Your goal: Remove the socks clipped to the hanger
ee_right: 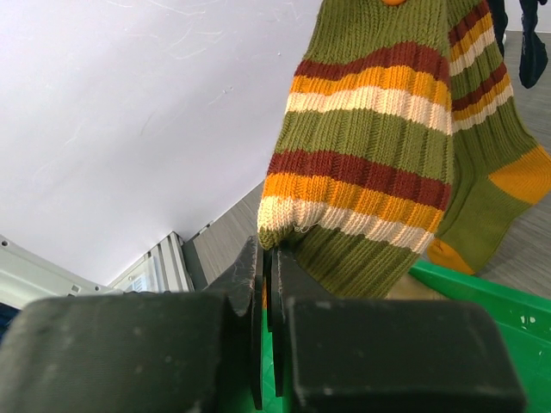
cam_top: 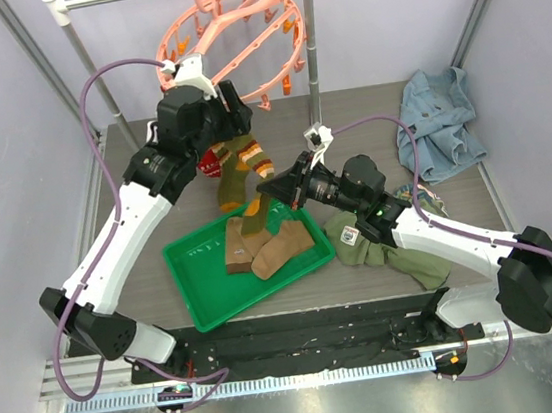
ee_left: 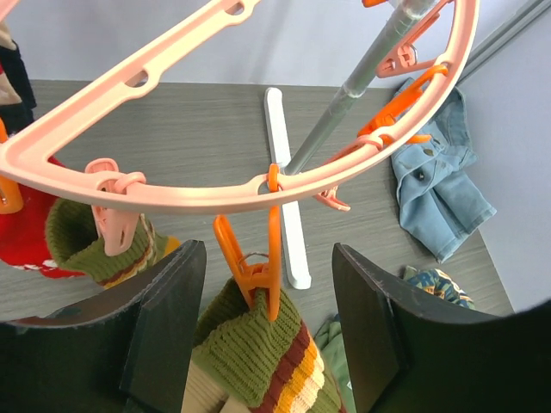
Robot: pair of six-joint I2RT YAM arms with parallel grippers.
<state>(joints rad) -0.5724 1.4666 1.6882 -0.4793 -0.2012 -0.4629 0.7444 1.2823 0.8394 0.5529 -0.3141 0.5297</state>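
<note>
Top external: grey table (cam_top: 366,115), lilac walls (cam_top: 7,149); left fingers (ee_left: 164,327) gape around a peg (ee_left: 254,262), right fingers (ee_right: 250,284) seemingly pinch striped sock (ee_right: 370,172).

Round salmon-pink plastic clip hanger (ee_left: 189,205): moulded, smooth, soft sheen.
Orange plastic peg (ee_left: 274,249): smooth, glossier than the ring, with a thin metal wire loop.
Olive-green rib-knit sock with orange, cream and maroon stripes (ee_right: 370,138): coarse yarn, raised ribs, matt, slightly fuzzy.
Red knit sock with white pattern (ee_left: 26,232): soft, matt cloth.
Rectangular green plastic tray (cam_top: 198,266): smooth, glossy.
Grey wood-grain tabletop (ee_left: 198,120): matt, finely streaked.
Faded blue denim garment (ee_left: 439,189): woven cloth, matt, dark buttons.
Grey metal pole (ee_left: 344,112): smooth, dull satin.
White plastic foot bar (ee_left: 277,129): smooth, semi-gloss.
Left gripper (ee_left: 267,258): fingers (ee_left: 164,327) of matt black plastic, finely textured.
</note>
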